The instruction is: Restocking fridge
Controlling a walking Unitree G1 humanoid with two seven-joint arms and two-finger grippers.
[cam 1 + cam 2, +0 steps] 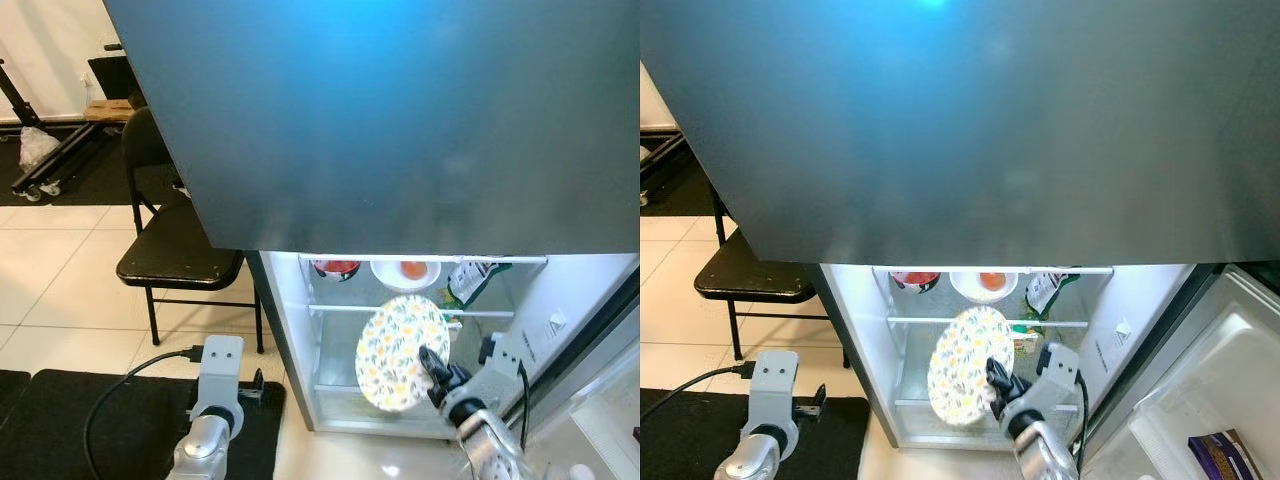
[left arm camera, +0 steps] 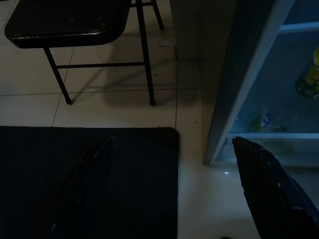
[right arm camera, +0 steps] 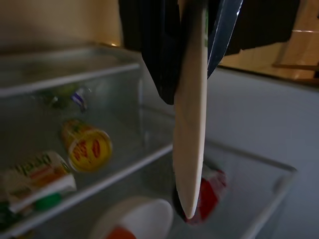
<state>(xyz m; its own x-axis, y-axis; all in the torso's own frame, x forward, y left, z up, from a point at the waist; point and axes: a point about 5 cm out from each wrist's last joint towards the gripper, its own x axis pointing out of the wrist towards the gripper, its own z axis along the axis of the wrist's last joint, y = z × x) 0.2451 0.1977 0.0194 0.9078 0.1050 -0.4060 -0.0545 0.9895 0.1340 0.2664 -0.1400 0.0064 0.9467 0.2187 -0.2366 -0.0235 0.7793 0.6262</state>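
Nearest my head camera, the right gripper (image 1: pixel 432 368) pinches the lower rim of a flowered plate (image 1: pixel 400 350), fingers pressed onto both faces; the right wrist view shows the plate edge-on between them. I hold it almost upright, its face towards me and its long axis running up from the gripper, just in front of the open fridge (image 1: pixel 290 330). It overlaps the front edge of the glass shelf (image 1: pixel 340 309), so I judge it must tip flat and go in rim first. Inside the fridge sit a white bowl (image 1: pixel 405 271) and a red bowl (image 1: pixel 336 268). My left gripper (image 2: pixel 164 199) hangs spread and idle over a black mat (image 1: pixel 60 420), well apart from the plate; the right arm is plainly nearer.
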